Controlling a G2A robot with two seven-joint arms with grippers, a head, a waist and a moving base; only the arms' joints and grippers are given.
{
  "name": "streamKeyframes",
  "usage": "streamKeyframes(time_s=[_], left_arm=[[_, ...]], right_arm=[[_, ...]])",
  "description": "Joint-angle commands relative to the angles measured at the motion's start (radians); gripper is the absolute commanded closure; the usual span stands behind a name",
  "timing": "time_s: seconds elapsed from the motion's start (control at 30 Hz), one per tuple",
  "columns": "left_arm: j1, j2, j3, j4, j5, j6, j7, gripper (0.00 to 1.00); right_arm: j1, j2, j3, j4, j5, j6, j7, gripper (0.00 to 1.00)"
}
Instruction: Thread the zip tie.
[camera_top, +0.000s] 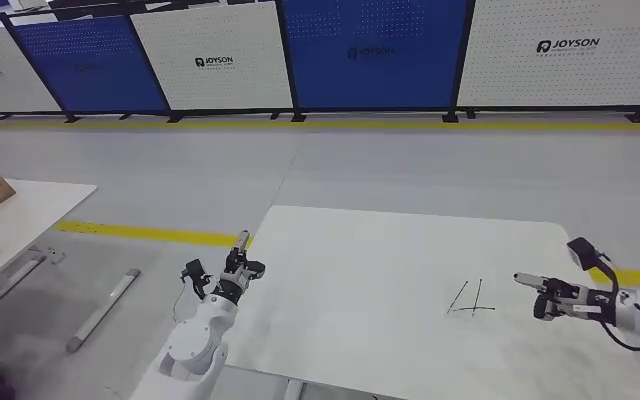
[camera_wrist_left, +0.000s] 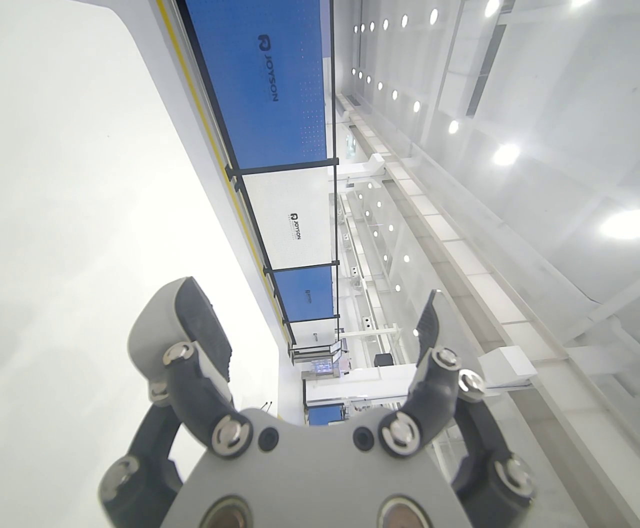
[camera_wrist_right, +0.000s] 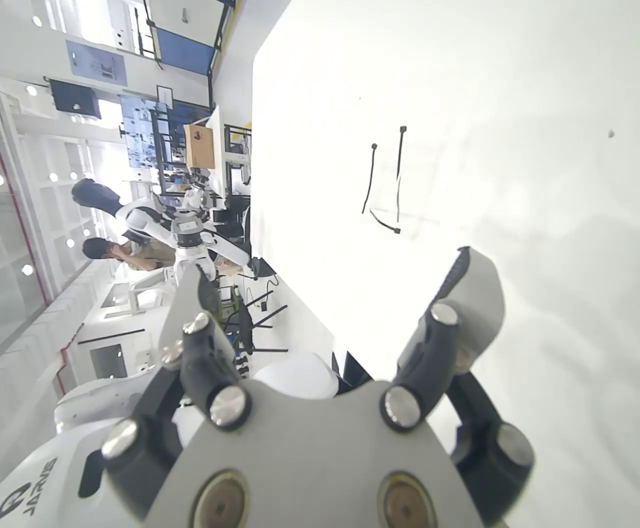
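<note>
Ties (camera_top: 477, 298): we count three.
Left gripper (camera_top: 241, 238): 9 o'clock of ties, jaws apart.
Right gripper (camera_top: 520, 279): 3 o'clock, jaws apart.

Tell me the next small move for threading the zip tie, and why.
Probably ease the right gripper toward the zip ties: they lie loose on the table just ahead of it, it is open and empty, and the left gripper, also open, is at the table's opposite edge.
</note>
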Motion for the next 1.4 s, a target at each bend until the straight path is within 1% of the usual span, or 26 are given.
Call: streamKeyframes(time_s=[0.0,0.03,0.1,0.17,0.2,0.63,0.67,0.7,0.73,0.77,0.8,0.83,0.9,0.97,1.0,1.03,1.1,1.13,1.37], left_arm=[[0.000,0.000,0.000,0.000,0.000,0.000,0.000,0.00],[0.000,0.000,0.000,0.000,0.000,0.000,0.000,0.00],[0.000,0.000,0.000,0.000,0.000,0.000,0.000,0.00],[0.000,0.000,0.000,0.000,0.000,0.000,0.000,0.00],[0.000,0.000,0.000,0.000,0.000,0.000,0.000,0.00],[0.000,0.000,0.000,0.000,0.000,0.000,0.000,0.00],[0.000,0.000,0.000,0.000,0.000,0.000,0.000,0.00],[0.000,0.000,0.000,0.000,0.000,0.000,0.000,0.00],[0.000,0.000,0.000,0.000,0.000,0.000,0.000,0.00],[0.000,0.000,0.000,0.000,0.000,0.000,0.000,0.00],[0.000,0.000,0.000,0.000,0.000,0.000,0.000,0.00],[0.000,0.000,0.000,0.000,0.000,0.000,0.000,0.00],[0.000,0.000,0.000,0.000,0.000,0.000,0.000,0.00],[0.000,0.000,0.000,0.000,0.000,0.000,0.000,0.00],[0.000,0.000,0.000,0.000,0.000,0.000,0.000,0.00],[0.000,0.000,0.000,0.000,0.000,0.000,0.000,0.00],[0.000,0.000,0.000,0.000,0.000,0.000,0.000,0.00],[0.000,0.000,0.000,0.000,0.000,0.000,0.000,0.00],[0.000,0.000,0.000,0.000,0.000,0.000,0.000,0.00]], right_arm=[[0.033,0.009,-0.071,0.046,0.017,-0.016,0.000,0.00],[0.052,0.013,-0.111,0.071,0.025,-0.027,0.000,0.00],[0.080,0.018,-0.163,0.106,0.039,-0.046,0.000,0.00],[0.111,0.022,-0.218,0.137,0.036,-0.083,0.000,0.00],[0.120,0.023,-0.232,0.145,0.033,-0.097,0.000,0.00],[0.120,0.023,-0.232,0.145,0.033,-0.097,0.000,0.00],[0.114,0.021,-0.237,0.139,0.053,-0.111,0.000,0.00],[0.103,0.019,-0.243,0.138,0.089,-0.136,0.000,0.00],[0.095,0.017,-0.252,0.154,0.143,-0.173,0.000,0.00],[0.097,0.018,-0.261,0.168,0.168,-0.191,0.000,0.00],[0.101,0.018,-0.272,0.181,0.191,-0.211,0.000,0.00],[0.105,0.019,-0.293,0.193,0.230,-0.245,0.000,0.00],[0.119,0.022,-0.321,0.232,0.287,-0.284,0.000,0.00],[0.138,0.026,-0.363,0.269,0.321,-0.332,0.000,0.00],[0.151,0.028,-0.379,0.292,0.320,-0.340,0.000,0.00],[0.164,0.028,-0.395,0.311,0.320,-0.340,0.000,0.00],[0.194,0.024,-0.433,0.357,0.314,-0.309,0.000,0.00],[0.205,0.021,-0.447,0.371,0.332,-0.290,0.000,0.00],[0.205,0.021,-0.447,0.371,0.332,-0.290,0.000,0.00]])
